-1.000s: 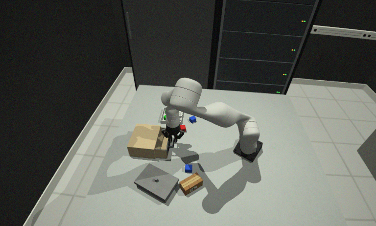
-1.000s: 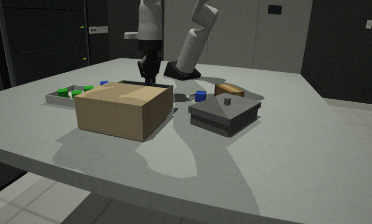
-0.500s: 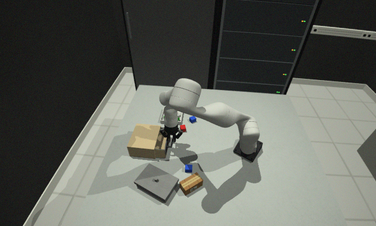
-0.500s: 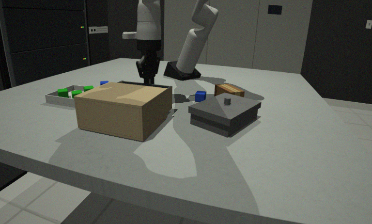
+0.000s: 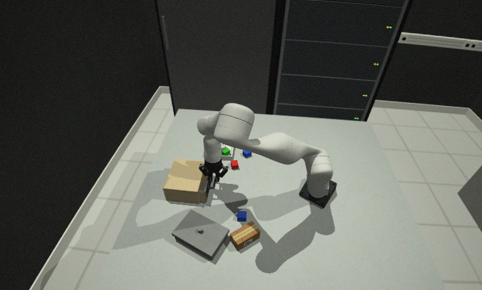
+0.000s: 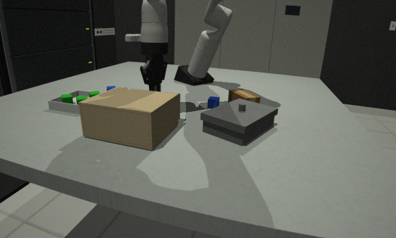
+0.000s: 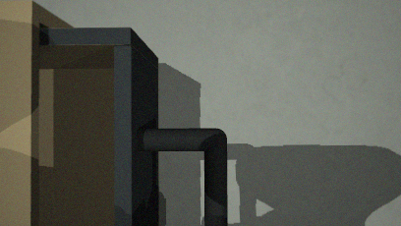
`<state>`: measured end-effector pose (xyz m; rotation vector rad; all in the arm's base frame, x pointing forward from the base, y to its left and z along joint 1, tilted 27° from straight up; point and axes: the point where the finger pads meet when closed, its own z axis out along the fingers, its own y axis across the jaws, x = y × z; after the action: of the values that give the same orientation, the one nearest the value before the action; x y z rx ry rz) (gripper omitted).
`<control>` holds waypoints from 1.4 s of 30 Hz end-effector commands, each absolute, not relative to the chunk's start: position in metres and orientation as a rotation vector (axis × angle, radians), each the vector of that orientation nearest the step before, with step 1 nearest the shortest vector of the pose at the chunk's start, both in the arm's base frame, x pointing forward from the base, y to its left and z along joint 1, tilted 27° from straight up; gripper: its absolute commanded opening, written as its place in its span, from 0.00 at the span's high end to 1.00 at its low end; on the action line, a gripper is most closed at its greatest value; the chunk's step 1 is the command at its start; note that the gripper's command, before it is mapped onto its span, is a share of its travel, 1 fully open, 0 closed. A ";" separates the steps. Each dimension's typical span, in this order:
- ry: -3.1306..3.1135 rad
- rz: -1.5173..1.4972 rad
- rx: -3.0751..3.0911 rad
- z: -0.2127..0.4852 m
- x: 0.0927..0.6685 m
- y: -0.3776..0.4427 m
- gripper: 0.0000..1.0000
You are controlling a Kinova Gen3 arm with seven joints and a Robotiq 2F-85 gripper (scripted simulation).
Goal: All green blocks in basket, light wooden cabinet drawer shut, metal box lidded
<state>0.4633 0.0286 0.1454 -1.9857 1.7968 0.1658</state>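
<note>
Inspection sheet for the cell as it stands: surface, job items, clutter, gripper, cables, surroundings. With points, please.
Surface: pale table (image 5: 361, 245) (image 6: 75, 165), shadowed; no spill seen.
Job's things: cabinet (image 5: 185, 179) (image 6: 116, 121) drawer (image 7: 123, 138) slightly open; metal box lid (image 5: 199, 239) (image 6: 229, 113) on; green blocks (image 5: 225, 151) (image 6: 67, 98) in the basket (image 5: 228, 157) (image 6: 60, 107).
Clutter: blue blocks (image 5: 241, 216) (image 6: 213, 102), red block (image 5: 234, 164), brown carton (image 5: 245, 235) (image 6: 244, 96).
Gripper (image 5: 214, 182) (image 6: 155, 88): at drawer handle, grip unclear.
Cables: nothing seen.
Surroundings: dark rack (image 5: 329, 61) (image 6: 45, 32), tiled floor.
</note>
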 end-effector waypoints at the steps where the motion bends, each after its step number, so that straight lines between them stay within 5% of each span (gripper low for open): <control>1: 1.796 0.176 -1.994 0.146 0.470 0.030 0.70; 42: 1.800 0.181 -1.991 0.152 0.497 0.032 0.70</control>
<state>0.4973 0.0315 0.1517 -1.9887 1.7985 0.1744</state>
